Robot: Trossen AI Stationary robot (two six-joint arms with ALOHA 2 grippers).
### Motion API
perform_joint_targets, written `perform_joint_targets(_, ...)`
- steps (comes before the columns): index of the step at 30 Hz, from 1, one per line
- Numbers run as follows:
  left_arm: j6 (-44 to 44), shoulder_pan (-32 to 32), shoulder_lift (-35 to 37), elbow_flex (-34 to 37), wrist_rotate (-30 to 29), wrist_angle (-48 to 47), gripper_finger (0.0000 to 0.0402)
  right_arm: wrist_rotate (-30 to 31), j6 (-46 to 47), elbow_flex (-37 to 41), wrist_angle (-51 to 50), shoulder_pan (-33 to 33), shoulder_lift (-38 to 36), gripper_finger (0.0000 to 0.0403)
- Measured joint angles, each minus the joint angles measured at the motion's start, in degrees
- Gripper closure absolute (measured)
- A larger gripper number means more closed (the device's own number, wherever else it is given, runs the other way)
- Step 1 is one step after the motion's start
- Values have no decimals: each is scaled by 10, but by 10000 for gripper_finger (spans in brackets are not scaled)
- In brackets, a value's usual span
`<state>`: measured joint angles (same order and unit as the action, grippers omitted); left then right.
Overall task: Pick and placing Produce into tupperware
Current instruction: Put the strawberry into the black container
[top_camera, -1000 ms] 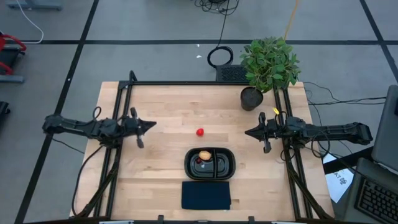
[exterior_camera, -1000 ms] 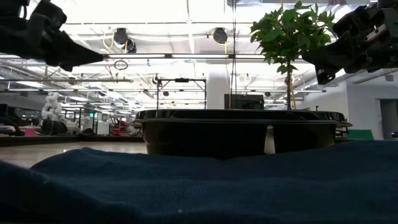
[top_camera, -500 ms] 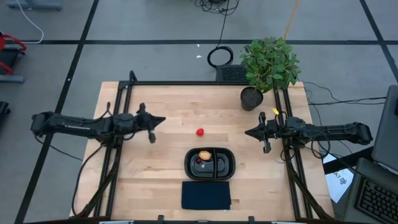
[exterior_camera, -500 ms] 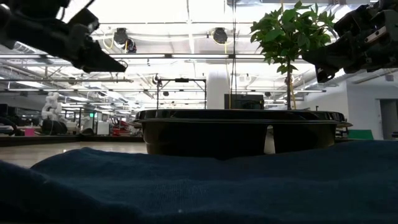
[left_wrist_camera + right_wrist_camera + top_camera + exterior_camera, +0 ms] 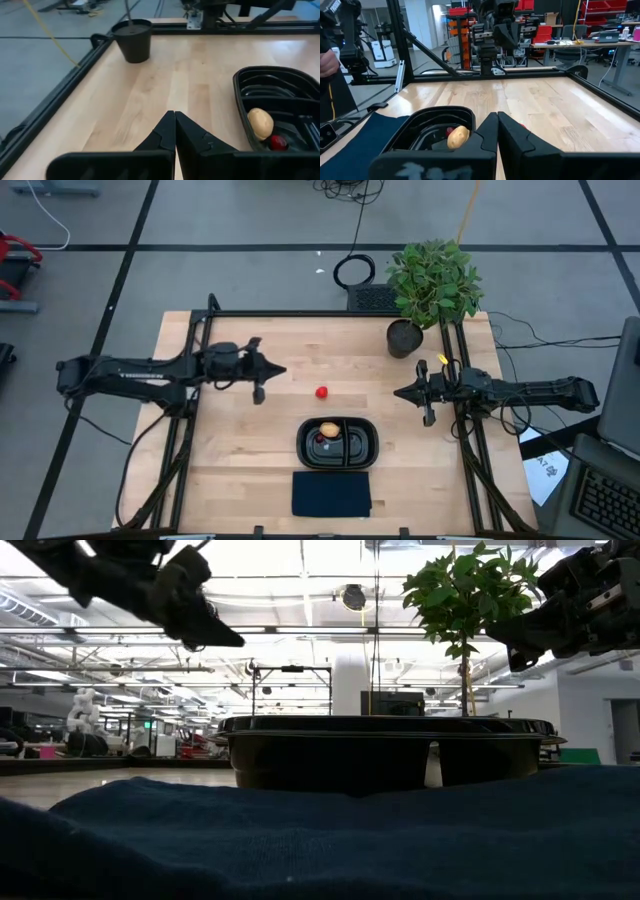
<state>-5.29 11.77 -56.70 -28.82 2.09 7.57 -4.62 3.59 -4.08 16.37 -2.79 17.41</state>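
The bright red ball [image 5: 321, 392] rests on the bare wood, far of the black tupperware [image 5: 360, 445]. In the tupperware's left compartment lie the tan-orange ball [image 5: 329, 429] and the tiny dark red one [image 5: 321, 438]; the left wrist view shows them as tan-orange ball [image 5: 260, 123] and dark red one [image 5: 278, 143]. My left gripper [image 5: 281, 370] hovers shut above the table, left of the red ball and a little toward the far edge. My right gripper [image 5: 398, 392] waits shut near the table's right side, pointing at the red ball.
A dark blue cloth [image 5: 331, 493] lies at the near edge, just in front of the tupperware. A leafy plant [image 5: 432, 280] in a black pot [image 5: 404, 338] stands at the far right corner. Black frame rails [image 5: 205, 340] run along the table's sides.
My left gripper has travelled toward the table's right and slightly toward the far edge, closing in on the red ball, with its fingers staying shut. In the low view it also shows farther right than before.
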Motion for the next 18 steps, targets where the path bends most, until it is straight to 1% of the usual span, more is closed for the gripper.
perform_joint_targets(4, -4, 15, -56, -31, 25, 0, 395, 0, 0, 0, 0, 0, 0, 403)
perform_joint_targets(9, -6, 19, -135, -61, 26, 0, 399, 0, 0, 0, 0, 0, 0, 403)
perform_joint_targets(14, -54, 13, -207, -90, 26, 4, 391, 0, 0, 0, -1, 0, 0, 403)
perform_joint_targets(18, -40, 8, -245, -119, 32, 25, 399, 0, 0, 0, -5, 0, 0, 403)
